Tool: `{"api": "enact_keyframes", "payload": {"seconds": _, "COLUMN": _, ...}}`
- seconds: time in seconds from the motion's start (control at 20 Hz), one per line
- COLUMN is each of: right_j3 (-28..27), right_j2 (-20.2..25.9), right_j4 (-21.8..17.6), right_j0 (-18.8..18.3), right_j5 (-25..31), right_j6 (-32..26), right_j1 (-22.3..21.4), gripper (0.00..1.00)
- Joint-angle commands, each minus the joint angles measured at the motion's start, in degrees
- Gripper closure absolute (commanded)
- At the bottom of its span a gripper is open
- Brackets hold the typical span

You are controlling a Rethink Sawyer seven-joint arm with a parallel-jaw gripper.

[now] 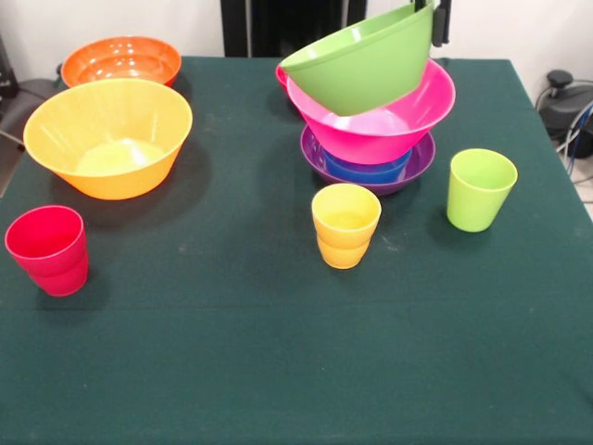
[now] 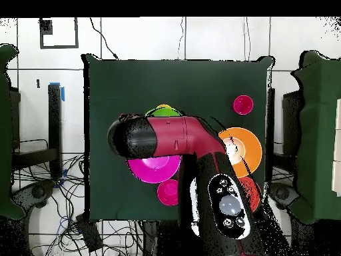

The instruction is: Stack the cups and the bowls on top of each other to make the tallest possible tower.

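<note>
My gripper point(image 1: 433, 26) is shut on the far right rim of a lime green bowl point(image 1: 361, 60). The bowl hangs tilted over the tower, its low side dipping into the large pink bowl point(image 1: 408, 125). The pink bowl sits on a small blue bowl point(image 1: 366, 170), which is nested in the purple bowl point(image 1: 417, 167). A small red bowl point(image 1: 281, 74) peeks out behind the tower. A yellow cup point(image 1: 345, 225) stands in front of the tower, a lime green cup point(image 1: 480, 189) to its right and a red cup point(image 1: 48, 249) at the near left. In the overhead view the arm hides the gripper.
A light orange bowl point(image 1: 107, 136) stands at the left, with a red-orange bowl point(image 1: 120, 60) behind it near the far edge. In the overhead view the arm point(image 2: 180, 137) covers the tower, leaving part of the pink bowl point(image 2: 153, 168) and the red cup point(image 2: 243, 104) visible. Cables lie beyond the table's right edge.
</note>
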Motion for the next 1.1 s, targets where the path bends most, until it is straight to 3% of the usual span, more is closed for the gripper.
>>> {"api": "enact_keyframes", "payload": {"seconds": 0.05, "right_j3": 3.5, "right_j2": -2.2, "right_j4": 1.0, "right_j0": 2.1, "right_j5": -2.9, "right_j6": 8.7, "right_j1": 3.0, "gripper": 1.0}}
{"api": "enact_keyframes", "payload": {"seconds": 0.15, "right_j3": 3.6, "right_j2": -2.4, "right_j4": 1.0, "right_j0": 2.2, "right_j5": -2.7, "right_j6": 8.5, "right_j1": 2.9, "gripper": 1.0}}
{"api": "enact_keyframes", "payload": {"seconds": 0.2, "right_j3": 3.6, "right_j2": -2.6, "right_j4": 1.2, "right_j0": 2.3, "right_j5": -2.7, "right_j6": 8.3, "right_j1": 2.9, "gripper": 0.0}}
{"api": "enact_keyframes", "payload": {"seconds": 1.1, "right_j3": 4.1, "right_j2": -3.7, "right_j4": 1.8, "right_j0": 3.0, "right_j5": -4.5, "right_j6": 7.8, "right_j1": 3.0, "gripper": 0.0}}
